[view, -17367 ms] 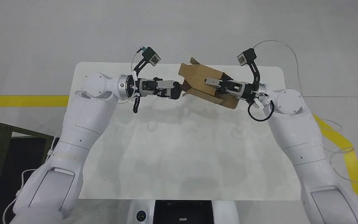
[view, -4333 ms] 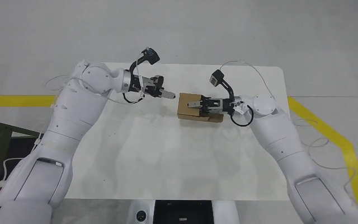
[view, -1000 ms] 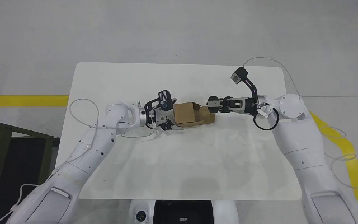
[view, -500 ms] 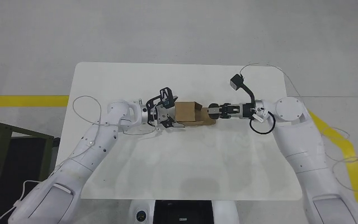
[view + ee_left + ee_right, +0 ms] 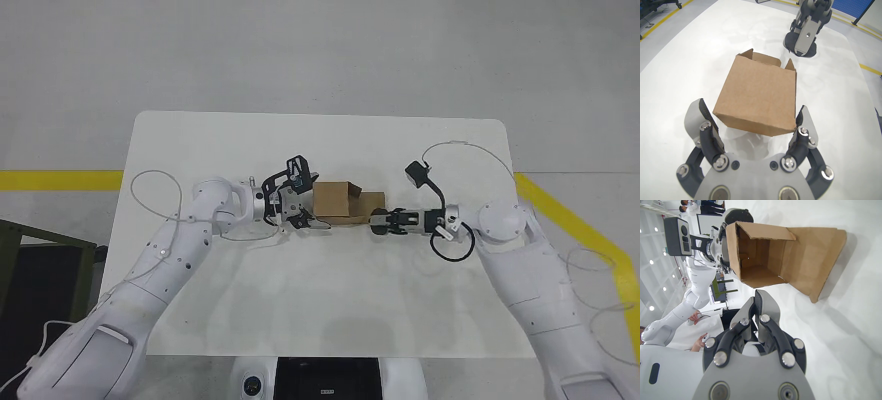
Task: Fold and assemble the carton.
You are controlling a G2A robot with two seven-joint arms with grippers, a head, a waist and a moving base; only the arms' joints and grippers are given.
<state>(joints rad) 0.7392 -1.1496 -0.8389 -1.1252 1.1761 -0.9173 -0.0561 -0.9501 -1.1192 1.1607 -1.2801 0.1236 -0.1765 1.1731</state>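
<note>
White counter point(image 5: 320, 310), nearest stretch bare. Brown cardboard carton point(image 5: 335, 200) lies on its side about mid-counter, a touch toward 12 o'clock.

Progress, as judged: roughly halfway.
- Body is squared up into a box.
- End facing 9 o'clock looks closed; the right wrist view shows folded flaps at the back of the inside.
- Mouth faces 3 o'clock and is open.
- Big brown lid flap point(image 5: 815, 256) lies flat on the counter outside the mouth; small side flaps stick out.
- Left to do: tuck the side flaps, swing the lid over, close it.

Left tool point(image 5: 752, 111) is at the carton's 9 o'clock, spread wide and bracketing the closed end. One pad touches a carton corner, the other sits just beside the opposite corner. No clear squeeze, so it reads as steadying, not clamping.

Right tool point(image 5: 756, 298) is at the carton's 4 o'clock, fingers pressed together and holding nothing. Its tip is just beside the edge of the open mouth, near the flat lid flap; cannot tell if it touches.

Beyond the counter at 12 o'clock is grey floor point(image 5: 320, 50), with a yellow stripe point(image 5: 60, 180) out at 9 o'clock.
</note>
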